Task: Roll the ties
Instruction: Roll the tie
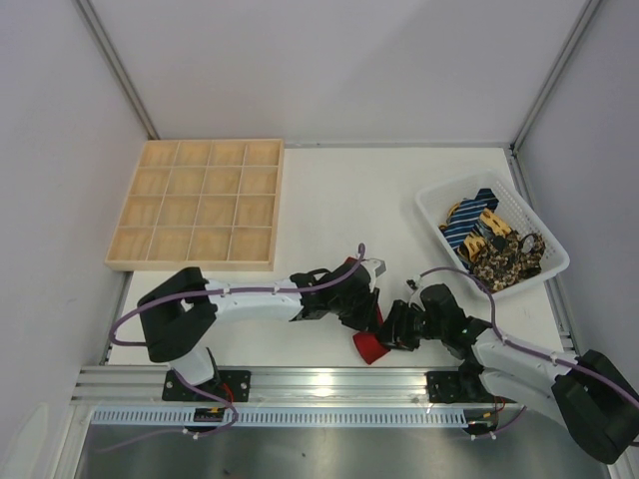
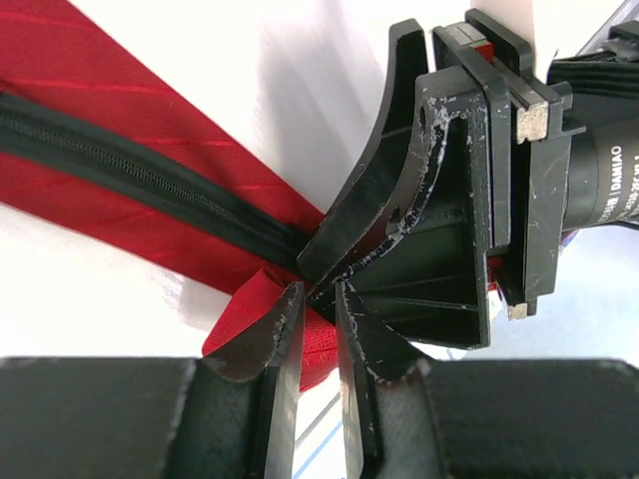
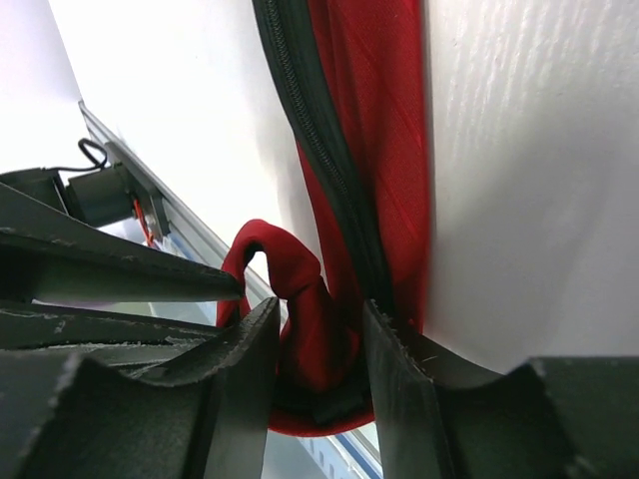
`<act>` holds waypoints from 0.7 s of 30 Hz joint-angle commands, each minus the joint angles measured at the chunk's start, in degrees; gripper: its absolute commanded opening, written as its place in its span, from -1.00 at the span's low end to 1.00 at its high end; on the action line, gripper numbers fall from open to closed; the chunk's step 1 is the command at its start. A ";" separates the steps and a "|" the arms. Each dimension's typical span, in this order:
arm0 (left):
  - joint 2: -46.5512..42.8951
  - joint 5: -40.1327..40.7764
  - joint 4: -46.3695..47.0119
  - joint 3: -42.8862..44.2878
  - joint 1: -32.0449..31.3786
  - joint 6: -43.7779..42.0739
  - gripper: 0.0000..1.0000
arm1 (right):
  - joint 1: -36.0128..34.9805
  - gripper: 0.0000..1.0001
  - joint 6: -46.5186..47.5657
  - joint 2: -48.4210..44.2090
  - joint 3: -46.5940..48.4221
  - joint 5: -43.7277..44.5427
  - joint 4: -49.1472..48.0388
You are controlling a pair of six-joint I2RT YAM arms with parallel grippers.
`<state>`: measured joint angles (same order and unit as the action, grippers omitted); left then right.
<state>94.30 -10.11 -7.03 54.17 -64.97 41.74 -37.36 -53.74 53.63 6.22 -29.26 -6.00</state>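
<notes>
A plain red tie (image 1: 367, 347) with a dark seam lies at the table's near edge, between my two grippers. In the left wrist view, my left gripper (image 2: 318, 294) is shut on a fold of the red tie (image 2: 120, 100) near its tip. In the right wrist view, my right gripper (image 3: 321, 309) holds a looped fold of the red tie (image 3: 300, 289), and the cloth fills the gap. The two grippers meet nose to nose, left gripper (image 1: 367, 311) against right gripper (image 1: 391, 327). More ties, navy striped (image 1: 467, 226), yellow (image 1: 491, 221) and speckled (image 1: 507, 259), lie in a basket.
The white basket (image 1: 436, 197) sits at the right of the table. A wooden tray (image 1: 195, 205) divided into several compartments lies at the back left. A metal rail (image 1: 319, 384) runs along the near edge, just below the tie. Purple cables run along both arms.
</notes>
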 commanded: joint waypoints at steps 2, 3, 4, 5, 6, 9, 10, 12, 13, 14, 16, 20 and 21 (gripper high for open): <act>-0.16 4.48 0.44 3.92 -0.33 -1.66 -0.47 | -0.25 -0.06 2.67 -2.47 2.66 1.83 4.49; -0.61 4.92 0.09 4.01 -0.25 -1.74 -0.45 | -0.34 -0.05 2.84 -3.00 2.92 2.53 5.29; -0.96 5.97 -0.18 4.10 -0.25 -1.92 -0.42 | -0.25 -0.03 3.28 -3.61 3.18 2.88 5.73; -1.74 6.41 -0.96 4.27 -0.25 -2.10 -0.41 | -0.17 0.00 3.37 -4.49 3.27 3.24 7.91; -2.10 6.85 -1.23 4.36 -0.16 -2.27 -0.37 | -0.16 0.00 3.63 -4.84 3.36 3.85 8.37; -2.72 7.56 -2.37 4.63 0.11 -2.71 -0.28 | 0.01 0.02 3.81 -5.55 3.36 4.12 9.34; -2.98 7.82 -2.55 4.63 0.11 -2.71 -0.25 | 0.01 0.02 3.73 -5.46 3.19 4.12 9.43; -3.86 8.79 -3.08 4.45 0.19 -2.80 -0.18 | 0.19 0.03 3.55 -5.46 3.10 4.29 9.43; -4.38 9.23 -3.69 4.36 0.19 -2.80 -0.16 | 0.19 0.03 3.46 -5.55 3.01 4.29 9.17; -5.43 10.01 -4.30 4.36 0.19 -2.71 -0.10 | 0.27 0.03 3.46 -5.55 3.01 4.21 9.16; -6.76 12.11 -5.62 3.84 0.19 -2.54 -0.07 | 0.36 0.02 3.46 -5.55 2.92 4.03 8.55; -12.11 13.98 -8.35 0.24 0.19 -0.52 -0.06 | 0.98 -0.16 2.32 -5.46 1.96 3.59 6.89; -12.99 13.54 -8.44 -0.81 0.11 0.88 -0.06 | 1.24 -0.22 1.19 -5.46 1.26 3.33 6.62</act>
<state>86.06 1.28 -13.47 55.42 -64.90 40.56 -36.77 -51.42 48.40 7.73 -25.89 1.61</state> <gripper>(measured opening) 0.472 0.417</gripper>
